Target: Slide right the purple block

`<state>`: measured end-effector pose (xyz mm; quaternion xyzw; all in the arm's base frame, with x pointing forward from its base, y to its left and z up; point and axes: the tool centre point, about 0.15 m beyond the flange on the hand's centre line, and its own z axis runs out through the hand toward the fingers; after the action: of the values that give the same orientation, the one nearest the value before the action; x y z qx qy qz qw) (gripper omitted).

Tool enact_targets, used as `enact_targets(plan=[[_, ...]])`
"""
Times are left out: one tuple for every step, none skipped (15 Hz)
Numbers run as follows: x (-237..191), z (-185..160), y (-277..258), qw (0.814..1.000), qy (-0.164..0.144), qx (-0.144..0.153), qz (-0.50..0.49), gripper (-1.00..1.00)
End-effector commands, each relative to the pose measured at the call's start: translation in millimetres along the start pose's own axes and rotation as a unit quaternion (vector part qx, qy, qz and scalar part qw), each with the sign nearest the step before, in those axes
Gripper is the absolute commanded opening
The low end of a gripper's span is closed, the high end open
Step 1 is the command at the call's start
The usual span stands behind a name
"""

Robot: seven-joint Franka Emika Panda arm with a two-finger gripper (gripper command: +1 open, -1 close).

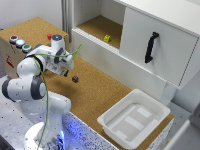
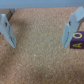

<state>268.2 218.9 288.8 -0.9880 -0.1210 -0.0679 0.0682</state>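
My claw [image 1: 66, 66] hangs spread wide and empty, low over the cork worktop [image 1: 95, 90]. In the wrist view the purple block [image 2: 78, 40] sits just outside one finger [image 2: 71, 31], not between the two. In the exterior view the purple block [image 1: 75, 79] lies just off the claw, toward the white tray [image 1: 133, 119]. I judge the claw must get behind the block before pushing. The yellow block [image 1: 107, 38] and the red block [image 1: 49, 36] sit well apart.
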Motion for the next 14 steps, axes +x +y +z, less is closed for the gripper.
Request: enact_targets(plan=[[39.7,34.1,-11.3,0.996,-0.087,0.008,-0.012,1.00],[42.2,38.8,-10.0,0.997,-0.079,-0.008,-0.013,1.00],[45.3,42.2,-7.8,0.997,-0.071,-0.020,-0.011,1.00],[48.1,45.0,-6.2,0.997,-0.066,-0.027,-0.013,1.00],[51.3,49.2,-1.5,0.998,-0.059,-0.031,-0.005,1.00],[53.4,52.9,3.6,0.998,-0.050,-0.025,0.006,1.00],[55.0,58.2,8.7,0.998,-0.050,-0.022,0.015,1.00],[55.8,61.1,13.5,0.999,-0.042,-0.014,0.026,1.00],[58.2,65.4,17.7,0.999,-0.042,-0.006,0.032,1.00],[62.0,67.5,19.8,0.999,-0.040,-0.007,0.030,1.00],[65.4,67.4,21.3,0.999,-0.035,-0.005,0.026,1.00],[68.5,67.1,22.2,0.999,-0.031,-0.001,0.020,1.00],[71.7,67.6,22.8,0.999,-0.030,0.001,0.016,1.00],[73.8,69.6,23.5,0.999,-0.032,0.003,0.015,1.00]])
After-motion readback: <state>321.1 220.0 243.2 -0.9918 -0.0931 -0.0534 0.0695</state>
